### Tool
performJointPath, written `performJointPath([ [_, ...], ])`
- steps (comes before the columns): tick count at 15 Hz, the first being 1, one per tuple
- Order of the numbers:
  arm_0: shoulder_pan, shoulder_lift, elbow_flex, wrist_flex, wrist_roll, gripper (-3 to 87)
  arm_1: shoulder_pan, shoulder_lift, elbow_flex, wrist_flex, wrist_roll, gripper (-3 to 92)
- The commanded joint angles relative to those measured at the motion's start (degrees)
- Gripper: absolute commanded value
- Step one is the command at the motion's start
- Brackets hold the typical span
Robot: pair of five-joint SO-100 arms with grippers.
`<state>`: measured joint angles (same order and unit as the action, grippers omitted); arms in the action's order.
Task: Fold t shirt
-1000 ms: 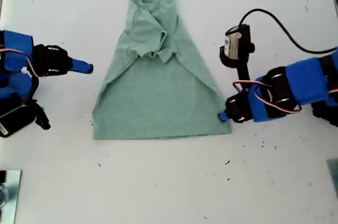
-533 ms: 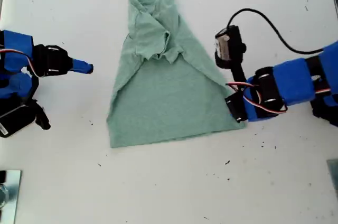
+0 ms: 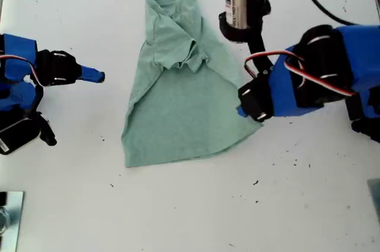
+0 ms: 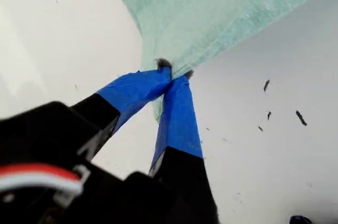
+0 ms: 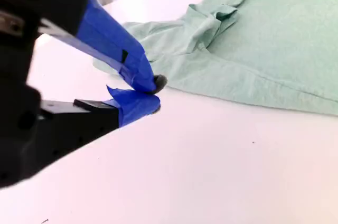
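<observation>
at the exterior view's right, my first gripper (image 4: 173,78) is clenched on the t shirt (image 3: 178,103) hem corner; my second gripper (image 5: 153,94) sits closed, empty; thin pinch could slip.

In the exterior view, our t shirt (image 3: 178,85) lies mid-frame on the white table (image 3: 190,216), its lower right corner lifted by my first gripper (image 3: 244,109). My second gripper (image 3: 98,76) hovers at left, apart from the cloth.

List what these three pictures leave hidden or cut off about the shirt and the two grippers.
- t shirt: its hem corner at the exterior view's right is hidden by my first gripper.
- Sleeves: buried in folds, exterior view.
- My second gripper: its arm is cut off by the exterior view's left edge.
</observation>
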<state>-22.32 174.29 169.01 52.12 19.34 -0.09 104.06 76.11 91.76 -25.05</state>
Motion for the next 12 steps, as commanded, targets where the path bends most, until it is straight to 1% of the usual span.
performJointPath([
  [1, 0.4, 0.6, -0.7, -0.9, 0.0, -0.3, 1.0, -1.7, -0.8, -13.3, 0.3, -0.8],
  [3, 0.4, 0.7, -0.9, -0.7, -0.2, -0.3, 1.4, -5.5, 6.3, -27.8, 2.6, -0.9],
  [4, 0.4, 0.7, -0.9, -0.6, -0.2, -0.3, 1.6, -8.2, 10.2, -33.3, 3.4, 0.9],
  [5, 0.4, 0.7, -1.0, -0.6, -0.2, -0.3, 0.2, -10.2, 11.7, -36.6, 4.0, 15.5],
  [6, 0.4, 0.7, -1.0, -0.6, -0.2, -0.3, -1.2, -11.5, 11.4, -38.5, 3.6, 27.1],
  [7, 0.3, 0.7, -1.0, -0.6, -0.1, -0.3, -2.2, -11.6, 10.7, -38.5, 3.3, 28.0],
  [8, -0.1, 0.7, -1.0, -0.7, 0.1, -0.3, -2.8, -10.6, 8.9, -35.2, 3.3, 28.0],
  [11, -0.1, 0.7, -1.0, -0.7, 0.1, -0.3, -3.0, -1.3, 0.0, -20.6, -1.9, 27.7],
  [12, 0.0, 0.7, -1.0, -0.7, 0.1, -0.3, -1.7, 4.3, 1.8, -14.9, -2.4, 27.5],
])
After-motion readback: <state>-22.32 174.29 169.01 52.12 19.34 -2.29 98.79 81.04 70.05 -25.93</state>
